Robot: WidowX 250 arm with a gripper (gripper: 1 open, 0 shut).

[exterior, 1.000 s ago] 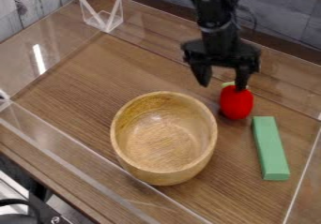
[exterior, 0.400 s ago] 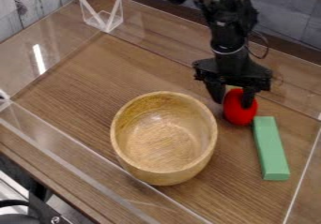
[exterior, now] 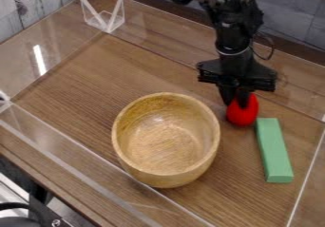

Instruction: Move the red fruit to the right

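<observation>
A wooden bowl is seen at the centre of the surface. Right of it, the red fruit is clenched from above by the tool, just beside a green block.

- The bowl stands on the table, toward the front, left of the other things.
- The fruit sits on the table to the right of the bowl and a little behind it.
- The block lies just right of and in front of the fruit.
- The gripper comes down onto the fruit from above.
- A clear stand sits at the far left corner, well apart from the rest.
</observation>
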